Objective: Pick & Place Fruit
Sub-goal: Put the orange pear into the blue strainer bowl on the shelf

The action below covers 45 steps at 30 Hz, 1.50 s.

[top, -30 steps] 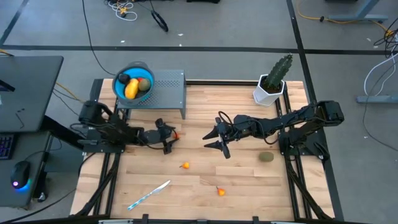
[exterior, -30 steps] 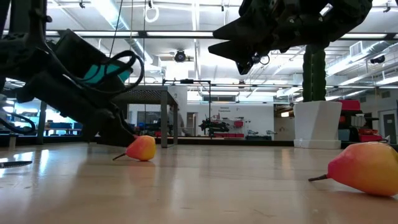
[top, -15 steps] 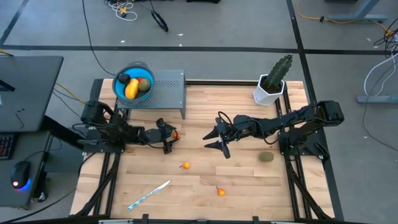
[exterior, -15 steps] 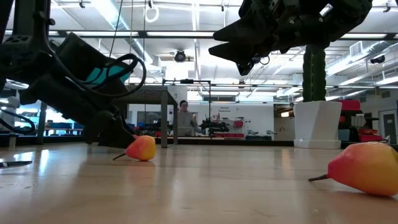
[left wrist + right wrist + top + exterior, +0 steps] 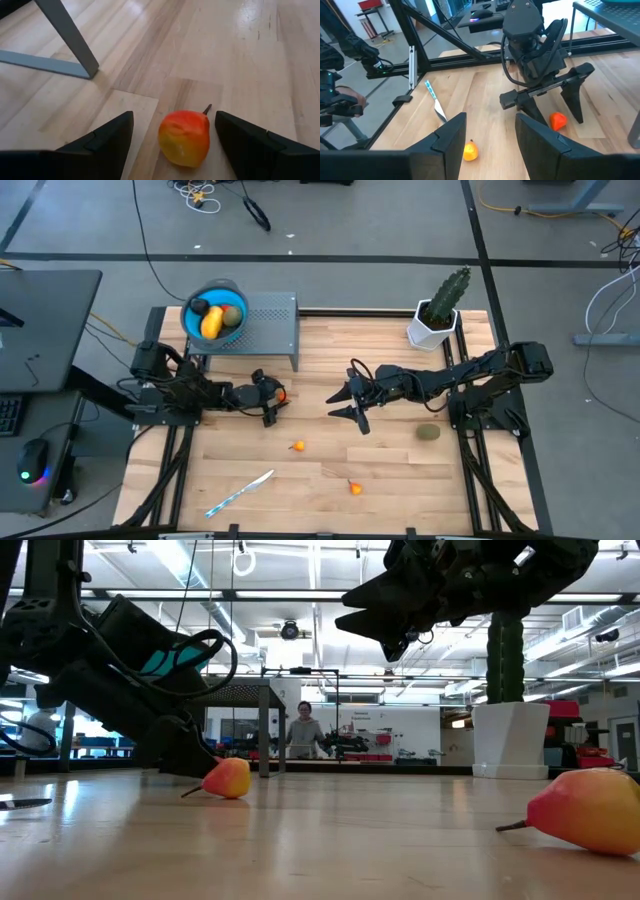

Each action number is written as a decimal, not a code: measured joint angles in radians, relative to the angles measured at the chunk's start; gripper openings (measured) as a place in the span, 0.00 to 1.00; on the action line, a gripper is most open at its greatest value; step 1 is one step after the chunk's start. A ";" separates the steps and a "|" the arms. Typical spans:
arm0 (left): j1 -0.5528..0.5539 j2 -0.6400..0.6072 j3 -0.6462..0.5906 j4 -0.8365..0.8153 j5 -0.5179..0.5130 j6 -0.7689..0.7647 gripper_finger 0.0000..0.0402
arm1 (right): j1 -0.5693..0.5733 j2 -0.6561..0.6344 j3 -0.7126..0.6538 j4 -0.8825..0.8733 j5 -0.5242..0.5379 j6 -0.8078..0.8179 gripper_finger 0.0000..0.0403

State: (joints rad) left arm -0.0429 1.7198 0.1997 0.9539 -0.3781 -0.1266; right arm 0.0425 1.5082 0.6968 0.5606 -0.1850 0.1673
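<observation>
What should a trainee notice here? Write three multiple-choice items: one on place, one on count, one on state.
1. The blue bowl stands:
A. on the grey stand
B. on the floor
C. on the wood

2. Small orange-red fruits on the table:
A. one
B. three
C. five

3. The left gripper is:
A. shut, empty
B. open, straddling one orange-red fruit
C. shut on a fruit

Answers: A, the bowl tops the stand; B, three show from above; B, the left wrist view shows both fingers apart from the fruit.

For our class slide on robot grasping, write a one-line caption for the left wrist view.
Open left gripper straddling a small orange-red toy fruit lying on the light wooden table, fingers not yet touching it.
</observation>
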 joint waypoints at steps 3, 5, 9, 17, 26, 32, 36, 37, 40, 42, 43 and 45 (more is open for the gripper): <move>0.000 0.001 0.000 -0.002 -0.001 -0.001 0.72 | 0.000 0.000 0.000 0.000 0.001 0.000 0.45; 0.000 0.001 0.000 -0.003 -0.001 -0.005 0.72 | 0.000 0.000 0.000 0.000 0.001 0.000 0.45; 0.000 0.001 0.000 -0.004 0.001 -0.014 0.66 | 0.000 0.000 0.000 0.000 0.001 0.000 0.45; -0.001 0.002 0.000 -0.005 0.014 -0.014 0.53 | 0.000 0.000 0.000 0.001 0.001 0.000 0.45; -0.001 0.002 0.000 -0.006 0.016 -0.012 0.43 | 0.000 0.000 0.000 0.001 0.001 0.000 0.45; 0.000 0.002 -0.001 0.004 0.049 -0.014 0.36 | 0.000 0.000 0.000 0.001 0.001 0.000 0.45; 0.001 0.002 -0.002 0.015 0.080 -0.018 0.32 | 0.000 0.000 0.000 0.001 0.001 0.000 0.45; 0.001 0.002 -0.002 0.018 0.089 -0.018 0.32 | 0.000 0.000 0.000 0.001 0.001 0.000 0.45; -0.001 0.002 -0.002 0.025 0.114 -0.029 0.34 | 0.000 0.000 0.000 0.000 0.001 0.000 0.45; -0.002 0.002 -0.002 0.027 0.130 -0.031 0.35 | 0.000 0.000 0.000 -0.002 0.001 0.000 0.45; -0.001 0.002 -0.002 0.028 0.139 -0.031 0.36 | 0.000 0.000 0.000 -0.003 0.001 0.000 0.45; -0.001 0.002 -0.002 0.029 0.147 -0.032 0.35 | 0.000 0.000 0.000 -0.003 0.001 0.000 0.45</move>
State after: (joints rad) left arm -0.0441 1.7214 0.1974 0.9825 -0.2309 -0.1581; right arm 0.0429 1.5082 0.6968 0.5579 -0.1844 0.1672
